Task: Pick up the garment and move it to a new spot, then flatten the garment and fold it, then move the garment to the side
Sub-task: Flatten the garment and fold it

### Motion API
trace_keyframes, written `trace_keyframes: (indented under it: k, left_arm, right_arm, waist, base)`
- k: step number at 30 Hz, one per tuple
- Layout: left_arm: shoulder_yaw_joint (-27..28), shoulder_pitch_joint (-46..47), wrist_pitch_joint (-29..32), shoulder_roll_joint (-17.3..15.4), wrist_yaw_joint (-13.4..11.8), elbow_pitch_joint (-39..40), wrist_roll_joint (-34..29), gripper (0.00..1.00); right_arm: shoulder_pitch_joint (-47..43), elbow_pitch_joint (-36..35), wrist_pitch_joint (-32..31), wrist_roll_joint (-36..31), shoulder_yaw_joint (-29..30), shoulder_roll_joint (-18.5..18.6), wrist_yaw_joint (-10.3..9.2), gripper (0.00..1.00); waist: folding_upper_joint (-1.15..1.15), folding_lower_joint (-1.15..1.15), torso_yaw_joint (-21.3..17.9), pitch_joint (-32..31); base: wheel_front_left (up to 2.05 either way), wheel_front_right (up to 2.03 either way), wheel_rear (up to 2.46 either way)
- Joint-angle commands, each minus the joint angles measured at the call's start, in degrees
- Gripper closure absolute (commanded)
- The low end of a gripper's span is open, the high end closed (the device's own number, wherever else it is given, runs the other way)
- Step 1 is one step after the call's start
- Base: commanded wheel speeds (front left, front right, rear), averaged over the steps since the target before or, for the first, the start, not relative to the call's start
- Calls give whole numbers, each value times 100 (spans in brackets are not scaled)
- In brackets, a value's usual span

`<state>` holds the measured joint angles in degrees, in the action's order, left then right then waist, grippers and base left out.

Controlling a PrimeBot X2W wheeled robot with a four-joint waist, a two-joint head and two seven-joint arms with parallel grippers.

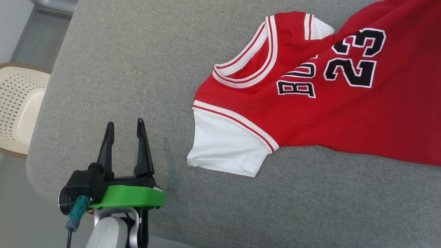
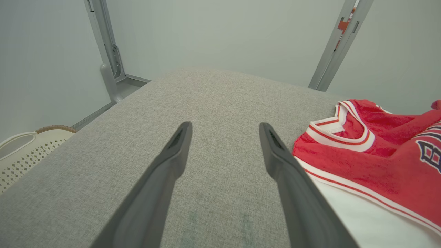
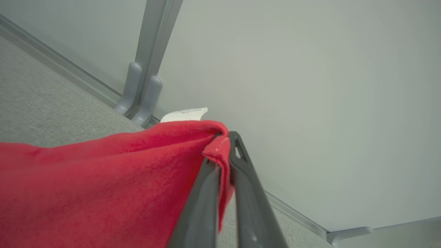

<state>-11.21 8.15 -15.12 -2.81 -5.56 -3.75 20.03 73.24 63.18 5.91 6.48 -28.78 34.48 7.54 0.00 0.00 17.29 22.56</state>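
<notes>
The jersey (image 1: 310, 113) lies on the right half of the grey padded surface (image 1: 137, 69), chest side up, its collar (image 1: 248, 65) and one white sleeve (image 1: 224, 144) pointing left towards the bare middle. It is not flat: the far sleeve is tucked under a fold, and the printed number rides over a crease running towards the right.

That pull has a plain cause. The right gripper (image 3: 224, 144) is pinched tight on a red edge of the cloth and holds it up off the surface, so the fabric hangs from the fingers in a taut slope. A small white label (image 3: 184, 114) pokes out just behind the grip, which suggests a hem or side seam, though I cannot say which. Holding one edge high looks like a way to drag or spread the garment rather than carry it whole.

The left gripper (image 1: 125, 123) sits at the near left over bare grey weave, fingers spread wide and holding nothing, the white sleeve just to its right. It seems placed to take the sleeve or shoulder next.

The cloth is a soft knit — matte red body, white ribbed trim with thin red stripes, black lettering edged in white. The surface is coarse woven fabric with rounded corners. A pale perforated plastic basket (image 1: 17, 103) stands off its left edge, lower down.
</notes>
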Motion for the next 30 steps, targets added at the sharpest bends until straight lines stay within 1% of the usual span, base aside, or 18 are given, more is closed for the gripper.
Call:
trace_keyframes:
  k: [1, 3, 7, 10, 14, 16, 18, 22, 25, 30]
  left_arm:
    - [-21, 103, -2, -18, 10, 4, -76, 0]
    - [-54, 121, -2, -17, 2, 7, -95, 0]
    - [-70, 132, -2, -18, 7, -19, -105, 0]
    - [-62, 124, -1, -18, 23, -40, -125, 0]
    - [-19, 63, -1, -18, 37, -69, -152, 0]
    - [28, 5, -1, -19, 36, -98, -170, 0]
    - [77, -55, -1, -19, 56, -127, -195, 0]
    - [171, -142, -1, -19, 124, -264, -256, 0]
    - [247, -155, -1, -63, 228, -528, -342, 0]
    - [222, 111, 83, -243, 371, -1176, -408, 0]
  right_arm:
    - [19, 115, 24, -125, 32, -77, -11, 0]
    - [104, 221, 156, -266, 143, -152, -11, 0]
    - [61, 377, 480, -384, 347, -419, -10, 0]
    - [-64, 369, 702, -245, 467, -656, -10, 0]
    - [-378, 87, 895, 37, 371, -880, -11, 0]
    - [-602, -186, 926, 272, 316, -935, -10, 0]
    - [-878, -670, 931, 497, 317, -947, -10, 0]
    - [-1775, -1697, 927, 948, 432, -903, -10, 0]
    - [-2505, -2417, 929, 1167, 465, -979, -10, 0]
    - [-3570, -3359, 930, 1323, 567, -1157, -10, 0]
  waist:
    - [0, 0, 97, 101]
    - [0, 0, 74, 111]
    - [0, 0, -67, 84]
    - [0, 0, -202, 7]
    - [0, 0, -421, -154]
    - [0, 0, -540, -264]
    - [0, 0, -662, -383]
    - [0, 0, -912, -669]
    - [0, 0, -1107, -864]
    - [0, 0, -1398, -1066]
  base:
    - [0, 0, 0]
    - [0, 0, 0]
    - [0, 0, 0]
    - [0, 0, 0]
    - [0, 0, 0]
    - [0, 0, 0]
    - [0, 0, 0]
    - [0, 0, 0]
    - [0, 0, 0]
    - [0, 0, 0]
